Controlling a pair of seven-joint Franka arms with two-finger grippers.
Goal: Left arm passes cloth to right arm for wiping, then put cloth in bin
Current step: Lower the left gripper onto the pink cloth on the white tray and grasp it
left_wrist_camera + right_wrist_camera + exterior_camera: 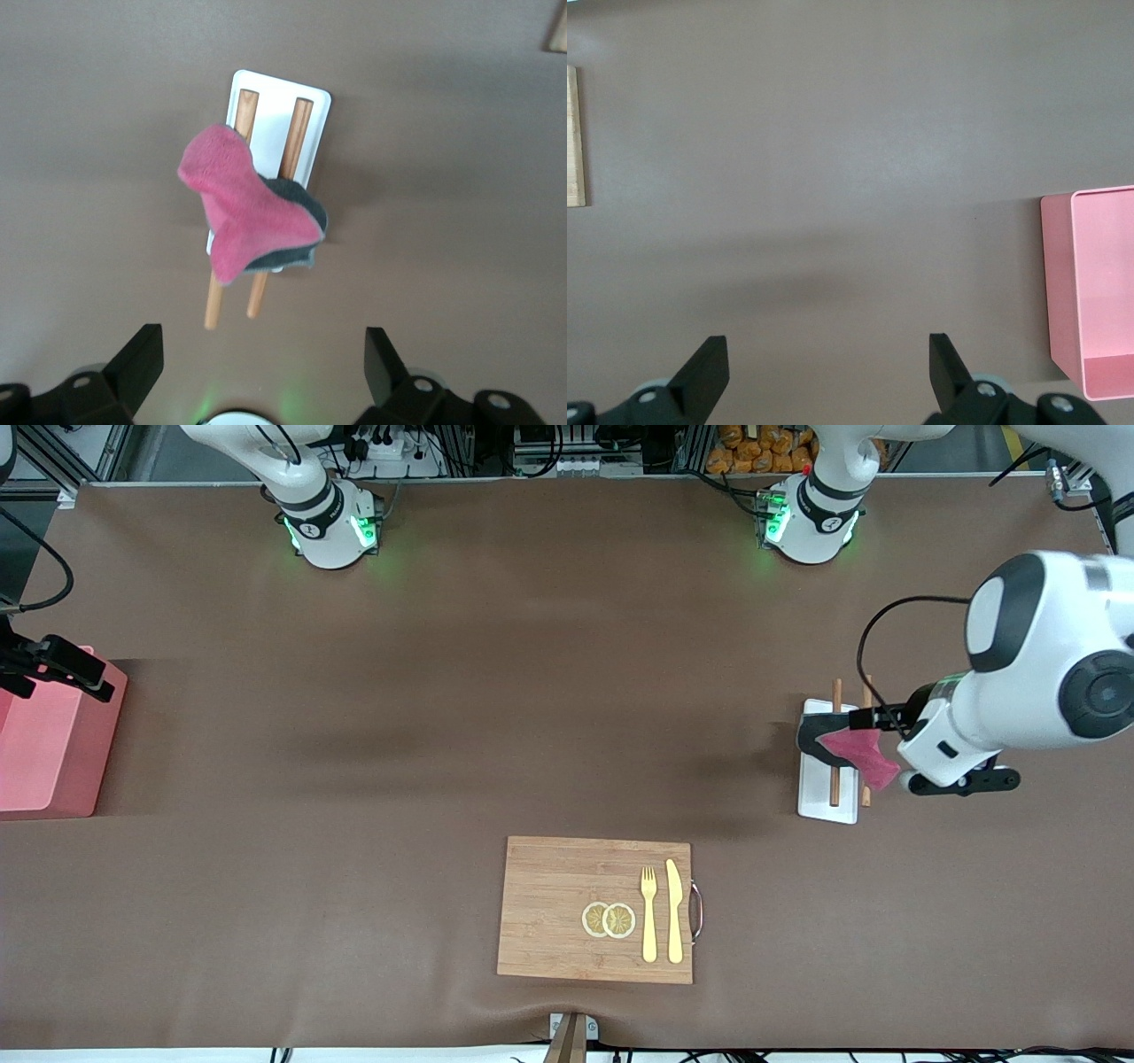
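Near my table's front edge, about midway along it, sits a bamboo cutting board (567, 908) with a metal handle (697, 911) on the side toward my left arm's end. On it lie two lemon slices (609, 919), overlapping, and just beside them a yellow fork (648, 915) and yellow knife (674, 911), parallel. Toward my left arm's end of the table rests a flat white tray (813, 793) carrying two brown chopsticks (834, 775) lengthwise, their tips poking past its rim.
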